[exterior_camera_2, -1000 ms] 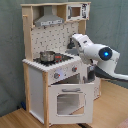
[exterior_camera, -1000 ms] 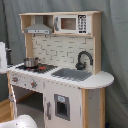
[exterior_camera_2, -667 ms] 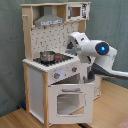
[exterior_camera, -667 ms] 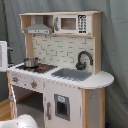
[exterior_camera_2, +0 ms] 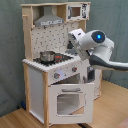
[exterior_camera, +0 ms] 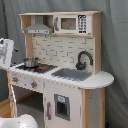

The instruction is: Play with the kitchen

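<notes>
My arm [exterior_camera_2: 95, 45] is in front of the kitchen [exterior_camera_2: 55, 65] and its hob, where a small pot [exterior_camera_2: 47, 56] stands. My pincer is apart. The oven door [exterior_camera_2: 70, 102] hangs ajar below.

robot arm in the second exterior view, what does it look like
The arm has glossy white, rounded shells, with a glowing blue light on its bulbous joint and dark grey or black sections beneath. A white piece of it also shows at the first exterior view's left edge. No cables or markings are discernible, and the tool isn't clearly visible.
</notes>
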You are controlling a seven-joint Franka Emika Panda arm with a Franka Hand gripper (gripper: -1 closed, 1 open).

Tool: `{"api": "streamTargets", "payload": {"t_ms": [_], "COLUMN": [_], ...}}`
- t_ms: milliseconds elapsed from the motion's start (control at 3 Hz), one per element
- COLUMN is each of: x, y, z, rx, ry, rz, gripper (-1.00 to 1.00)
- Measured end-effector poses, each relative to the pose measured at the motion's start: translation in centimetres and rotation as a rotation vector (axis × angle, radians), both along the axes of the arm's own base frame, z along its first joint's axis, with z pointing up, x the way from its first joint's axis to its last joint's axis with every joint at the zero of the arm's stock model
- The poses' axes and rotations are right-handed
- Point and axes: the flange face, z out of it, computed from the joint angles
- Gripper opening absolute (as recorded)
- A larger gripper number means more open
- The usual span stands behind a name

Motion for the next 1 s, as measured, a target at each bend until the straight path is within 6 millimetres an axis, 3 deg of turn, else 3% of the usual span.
{"api": "streamTargets", "payload": {"t_ms": [1000], "x": [5.1], "y": [-4.5], "z": [3.5], "rx": [0.017], "ry": [0.285], "rz": [0.048], "gripper": [1.00]}}
